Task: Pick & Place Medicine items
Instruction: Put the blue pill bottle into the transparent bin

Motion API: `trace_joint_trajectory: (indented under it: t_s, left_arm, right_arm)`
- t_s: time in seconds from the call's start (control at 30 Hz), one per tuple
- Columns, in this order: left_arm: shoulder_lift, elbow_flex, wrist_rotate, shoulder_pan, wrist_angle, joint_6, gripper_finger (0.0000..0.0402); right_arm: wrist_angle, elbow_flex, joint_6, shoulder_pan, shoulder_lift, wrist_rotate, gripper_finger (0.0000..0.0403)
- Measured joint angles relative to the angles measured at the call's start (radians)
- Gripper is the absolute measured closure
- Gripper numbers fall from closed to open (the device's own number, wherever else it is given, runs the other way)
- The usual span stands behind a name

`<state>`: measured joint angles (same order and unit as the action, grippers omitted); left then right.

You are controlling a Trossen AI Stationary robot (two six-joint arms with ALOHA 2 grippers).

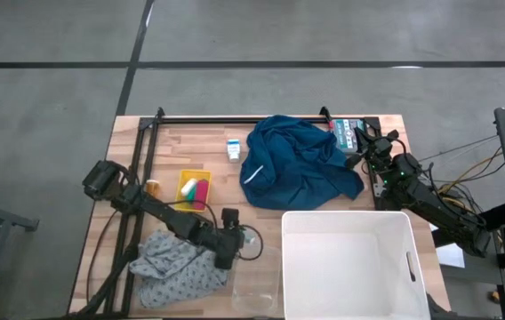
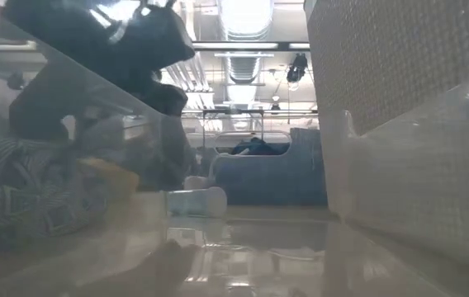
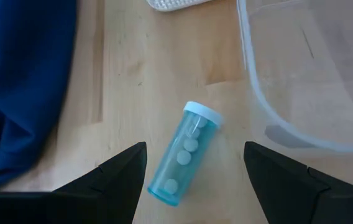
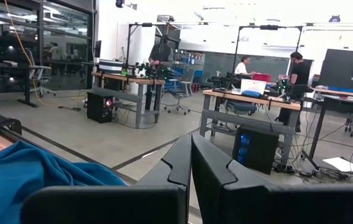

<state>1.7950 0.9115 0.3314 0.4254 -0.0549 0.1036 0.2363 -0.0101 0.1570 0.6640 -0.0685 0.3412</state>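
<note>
left pincer [image 3: 192, 171] released, astride pill bottle [image 3: 184, 154] | bottle lying flat, long axis slanted across the gap | right pincer [image 4: 191, 163] clenched, far off

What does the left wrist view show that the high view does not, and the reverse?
Only the left wrist view shows the white tablets inside the light blue pill bottle, lying between the left gripper's open fingers. Only the high view shows the white carton, the yellow tray, the grey cloth and the right gripper. Both show the blue cloth, the wooden table and the white bin.
</note>
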Motion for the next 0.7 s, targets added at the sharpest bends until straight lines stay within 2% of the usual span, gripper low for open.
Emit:
trace_joint_trajectory:
  t_s: [0.53, 0.7]
  left_arm:
    - [0.007, -0.001, -0.162, -0.112, -0.024, 0.027, 0.0126]
    - [0.020, -0.004, -0.183, -0.123, -0.028, 0.035, 0.0126]
  right_arm:
    - [0.000, 0.000, 0.000, 0.000, 0.000, 0.000, 0.0394]
    - [0.000, 0.000, 0.000, 0.000, 0.000, 0.000, 0.0394]
